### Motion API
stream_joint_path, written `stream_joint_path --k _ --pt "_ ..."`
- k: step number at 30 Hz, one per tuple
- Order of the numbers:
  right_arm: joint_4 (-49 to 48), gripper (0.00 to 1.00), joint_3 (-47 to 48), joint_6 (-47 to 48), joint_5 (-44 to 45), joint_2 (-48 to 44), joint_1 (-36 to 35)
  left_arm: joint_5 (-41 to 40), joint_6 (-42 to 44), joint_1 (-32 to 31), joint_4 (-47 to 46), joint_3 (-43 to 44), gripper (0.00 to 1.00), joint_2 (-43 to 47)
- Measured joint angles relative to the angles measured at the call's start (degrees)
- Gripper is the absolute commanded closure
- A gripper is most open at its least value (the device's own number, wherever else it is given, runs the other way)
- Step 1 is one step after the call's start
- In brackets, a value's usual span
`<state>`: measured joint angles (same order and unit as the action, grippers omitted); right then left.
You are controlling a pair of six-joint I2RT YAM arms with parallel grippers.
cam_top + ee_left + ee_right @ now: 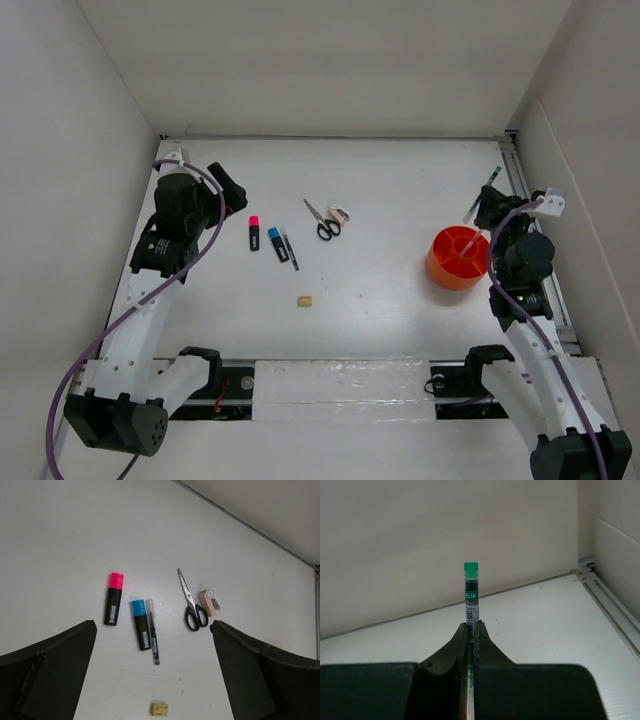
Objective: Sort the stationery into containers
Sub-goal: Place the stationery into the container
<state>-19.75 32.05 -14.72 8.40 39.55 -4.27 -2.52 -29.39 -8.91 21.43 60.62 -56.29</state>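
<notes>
From above, your left gripper hangs over the far left part of the table, jaws wide apart and holding nothing. Just right of it lie a pink marker, a blue marker and a dark pen, close together. Farther right are the scissors, with a pinkish-white piece beside the handles. A small tan eraser sits alone, nearer to you. The orange cup stands well over on the right. Your right gripper is above and just behind that cup, clamped on a green-capped pen that slants up toward the back corner.

Your left wrist camera shows both fingers spread to the frame edges. Between them, on the table below, you see the pink marker, blue marker, dark pen, scissors, pinkish-white piece and eraser.

Your right wrist camera shows the fingers pressed together on the green-capped pen, which sticks straight out past the tips, cap end farthest from you.
</notes>
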Motion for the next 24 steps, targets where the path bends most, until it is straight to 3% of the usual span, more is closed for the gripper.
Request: stream_joint_path --k 10,24 --pt "-8.5 1.0 -5.7 1.7 4.9 1.0 0.1 4.9 1.0 0.0 -1.6 -0.2 0.01 0.0" --pt "-11.6 1.0 -11.7 3.2 5.1 1.4 0.1 7.7 1.1 0.0 -2.4 -0.2 0.01 0.4"
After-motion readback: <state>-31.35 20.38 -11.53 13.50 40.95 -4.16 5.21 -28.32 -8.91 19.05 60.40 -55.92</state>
